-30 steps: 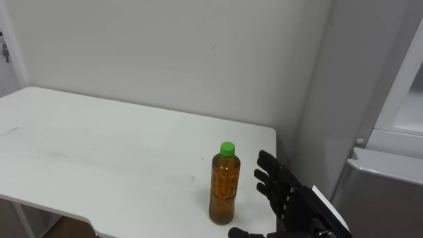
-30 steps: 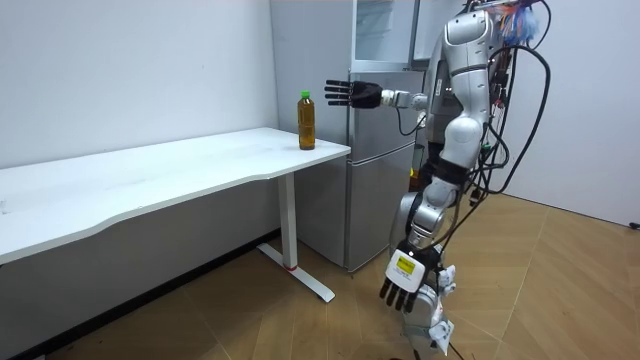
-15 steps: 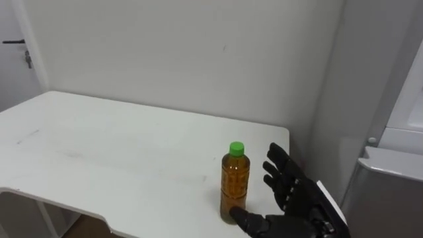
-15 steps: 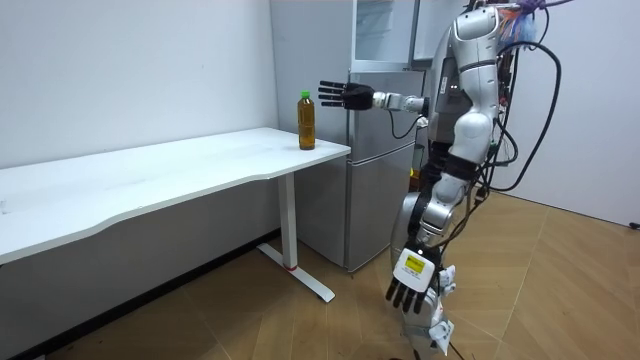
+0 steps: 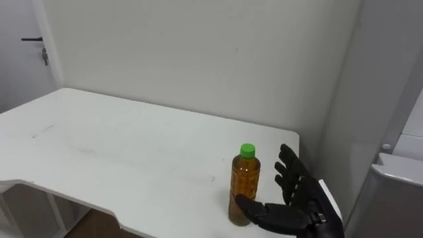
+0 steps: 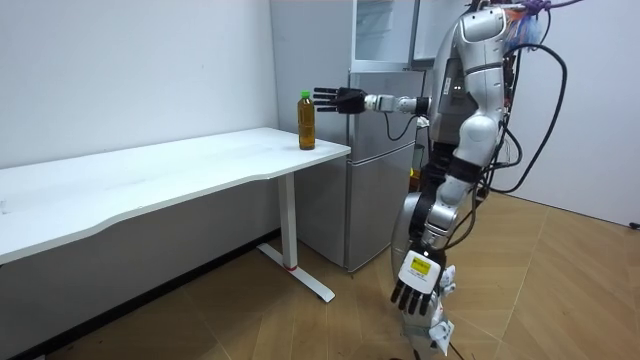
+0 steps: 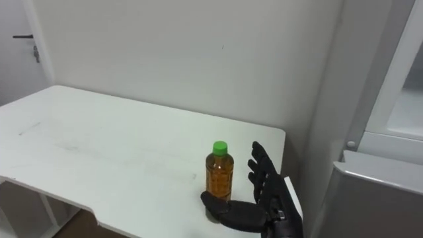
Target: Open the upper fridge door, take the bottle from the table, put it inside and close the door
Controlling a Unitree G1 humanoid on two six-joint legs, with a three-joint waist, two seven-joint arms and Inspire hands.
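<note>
One bottle (image 5: 245, 185) is to be moved. It stands upright on the white table (image 5: 132, 152), green-capped and filled with amber liquid, near the table end that lies toward the fridge (image 6: 385, 150). The right hand (image 5: 301, 201) is held just beside it on the right, with the palm turned toward the bottle. The fingers are spread wide and straight, and the thumb is laid low across the front of the bottle's base. Nothing is gripped yet, and whether the thumb touches the plastic cannot be told. The hand is presumably set this way so that the bottle can be taken between thumb and fingers once they are closed. A hold at mid-body would probably be needed, since a tall, narrow bottle is easily tipped by a push near the top. The left hand (image 6: 413, 285) is hung low at the robot's side with its fingers relaxed, and is judged idle.

The tabletop is seen to be smooth and bare apart from the bottle, and is backed by a plain pale wall (image 5: 198, 53). A door handle (image 5: 33, 39) is seen at the far left. In the room view the robot is shown standing on a wooden floor (image 6: 560, 300), beside the fridge. The upper compartment appears to be standing open.
</note>
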